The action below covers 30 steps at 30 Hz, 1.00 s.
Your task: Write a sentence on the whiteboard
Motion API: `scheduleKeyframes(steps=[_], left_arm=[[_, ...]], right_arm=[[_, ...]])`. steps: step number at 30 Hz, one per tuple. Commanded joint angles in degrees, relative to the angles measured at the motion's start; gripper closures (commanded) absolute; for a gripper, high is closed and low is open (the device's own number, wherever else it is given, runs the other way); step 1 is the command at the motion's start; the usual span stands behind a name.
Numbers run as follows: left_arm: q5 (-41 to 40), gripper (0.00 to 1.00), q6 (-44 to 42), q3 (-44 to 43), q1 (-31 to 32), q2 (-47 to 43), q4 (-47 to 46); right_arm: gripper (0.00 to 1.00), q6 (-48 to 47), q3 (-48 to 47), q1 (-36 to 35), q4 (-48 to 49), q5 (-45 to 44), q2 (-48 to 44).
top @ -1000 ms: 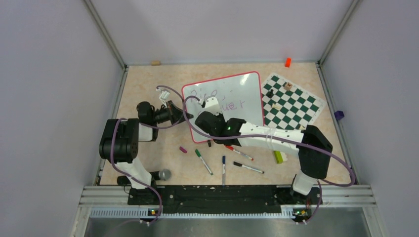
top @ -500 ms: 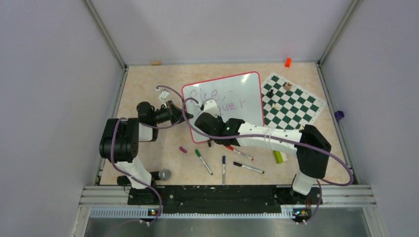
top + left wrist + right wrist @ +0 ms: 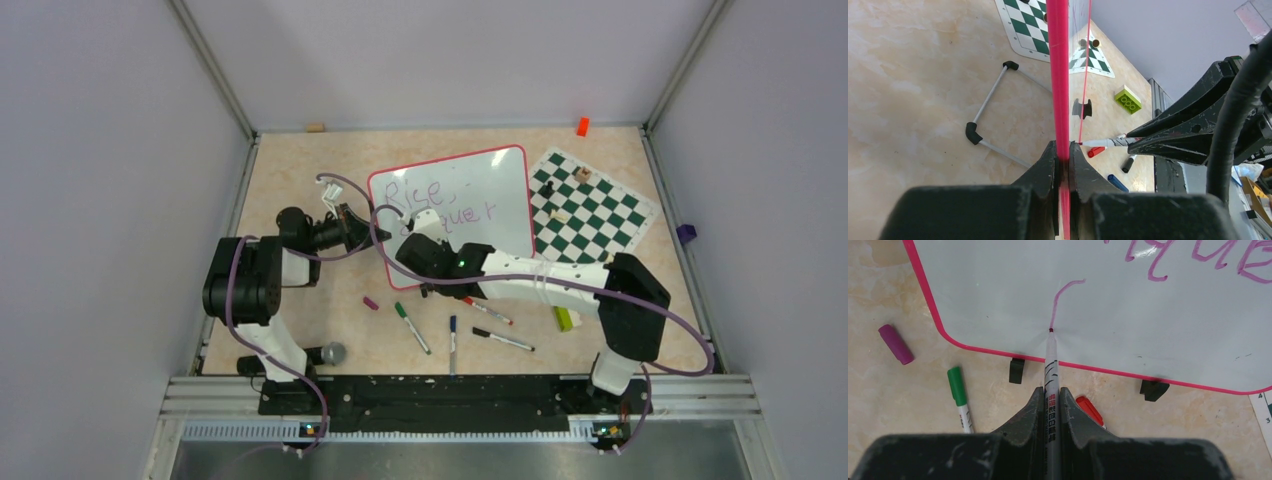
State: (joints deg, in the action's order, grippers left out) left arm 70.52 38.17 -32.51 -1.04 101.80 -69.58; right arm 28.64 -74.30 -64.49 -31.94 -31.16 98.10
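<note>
The whiteboard (image 3: 490, 180) stands tilted mid-table, with a red-pink rim and two black feet (image 3: 1016, 370). The purple sentence (image 3: 425, 189) shows "Rise," above a partly hidden second line (image 3: 472, 212). My left gripper (image 3: 362, 232) is shut on the board's left rim (image 3: 1058, 75), jaws pinching it in the left wrist view (image 3: 1063, 148). My right gripper (image 3: 1051, 390) is shut on a white marker (image 3: 1050, 365). The marker tip touches the board (image 3: 1098, 305) at the bottom of a fresh curved purple stroke (image 3: 1060, 295). In the top view the right gripper (image 3: 424, 222) covers the board's lower left.
A green-and-white chess mat (image 3: 600, 215) with a few pieces lies right of the board. Green (image 3: 411, 326), blue (image 3: 452, 340), red (image 3: 485, 310) and black (image 3: 503, 340) markers lie in front, with a purple cap (image 3: 370, 302) and a green brick (image 3: 565, 318).
My right gripper has moved down the board toward its near edge, uncovering "Rise," and drawing a stroke on a third line. The left gripper has not moved.
</note>
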Motion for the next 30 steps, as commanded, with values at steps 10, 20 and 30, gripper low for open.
scheduleKeyframes(steps=[10,20,30], left_arm=[[2.7,1.00,-1.3,-0.2,-0.6,1.8,-7.8],[2.9,1.00,0.0,-0.2,-0.7,2.4,-9.5],[3.3,1.00,1.5,-0.3,-0.7,3.0,-11.4]], right_arm=[[1.00,-3.5,-4.4,-0.2,2.5,-0.9,-3.1],[1.00,-3.6,-6.3,0.1,2.7,-2.8,0.5],[1.00,-2.0,-5.0,1.4,1.0,-7.1,-0.3]])
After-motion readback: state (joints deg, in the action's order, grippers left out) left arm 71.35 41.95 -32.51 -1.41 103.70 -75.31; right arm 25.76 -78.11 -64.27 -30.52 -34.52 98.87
